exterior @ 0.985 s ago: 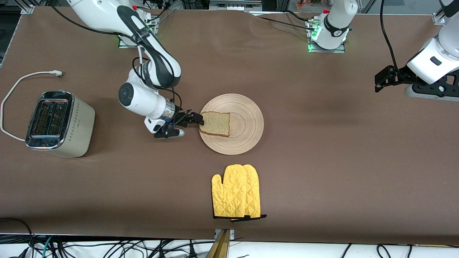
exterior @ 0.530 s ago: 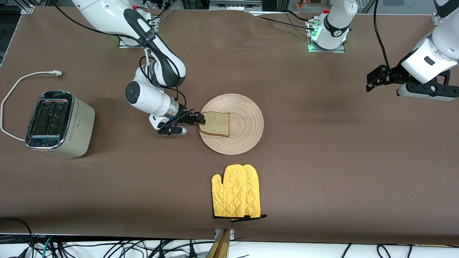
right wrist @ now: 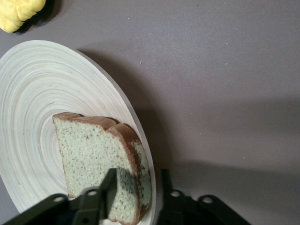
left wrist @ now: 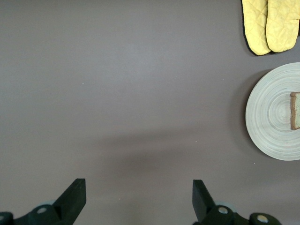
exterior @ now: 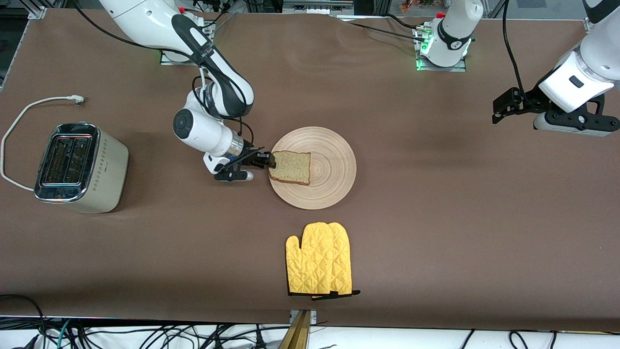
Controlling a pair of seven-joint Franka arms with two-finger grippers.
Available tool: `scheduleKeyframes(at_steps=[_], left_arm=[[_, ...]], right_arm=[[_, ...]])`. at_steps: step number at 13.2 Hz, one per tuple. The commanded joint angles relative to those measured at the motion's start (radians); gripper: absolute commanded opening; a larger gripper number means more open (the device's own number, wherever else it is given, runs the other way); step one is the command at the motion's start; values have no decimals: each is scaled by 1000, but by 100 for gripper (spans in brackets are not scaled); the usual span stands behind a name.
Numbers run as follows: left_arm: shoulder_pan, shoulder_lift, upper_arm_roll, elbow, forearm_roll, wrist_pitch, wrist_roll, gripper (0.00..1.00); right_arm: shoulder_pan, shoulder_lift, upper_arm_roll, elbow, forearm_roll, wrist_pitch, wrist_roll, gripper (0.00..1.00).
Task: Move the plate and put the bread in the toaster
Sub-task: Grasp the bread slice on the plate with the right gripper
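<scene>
The wooden plate (exterior: 334, 165) lies mid-table with the bread (exterior: 290, 167) on its side toward the right arm's end. My right gripper (exterior: 268, 161) is low at that rim, half open and closing. In the right wrist view its fingers straddle the bread's crust edge (right wrist: 89, 150) and the plate's rim (right wrist: 28, 117): one fingertip (right wrist: 110, 180) is over the bread, the other is off the plate. My right gripper's midpoint (right wrist: 138, 182) is at the crust. The toaster (exterior: 97, 169) stands at the right arm's end. My left gripper (exterior: 501, 104) is open and empty over bare table at the left arm's end (left wrist: 139, 197).
A yellow oven mitt (exterior: 319, 259) lies nearer to the front camera than the plate. The toaster's white cord (exterior: 29, 104) loops on the table beside it. The left wrist view shows the plate (left wrist: 269, 112), the bread's edge (left wrist: 295, 110) and the mitt (left wrist: 269, 23).
My right gripper has slid a little toward the bread, its fingers now around the crust edge. My left gripper has drifted slightly toward the table's middle. Plate and bread have not moved.
</scene>
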Motion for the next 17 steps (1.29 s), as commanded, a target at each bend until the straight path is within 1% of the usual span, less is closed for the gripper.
scheduleKeyframes(at_steps=[1, 3, 6, 9, 11, 13, 17], left_arm=[[-1, -7, -2, -3, -20, 3, -14, 100], [2, -7, -2, -3, -21, 3, -11, 100], [2, -7, -2, -3, -21, 1, -14, 100], [4, -7, -2, -3, -23, 1, -11, 100], [4, -7, -1, -3, -23, 0, -11, 100], [4, -5, -1, -3, -23, 0, -13, 100], [5, -7, -1, -3, -23, 1, -16, 100]], right_arm=[[12, -2, 6, -16, 26, 41, 12, 32], [25, 1, 6, -16, 27, 49, 13, 21], [25, 1, 6, -16, 29, 49, 12, 0], [25, -2, 6, -11, 27, 44, 9, 0], [23, -27, 4, 1, 24, 22, 4, 0], [20, -70, -17, 24, 1, -76, 4, 0], [17, -183, -81, 42, -123, -250, 4, 0]])
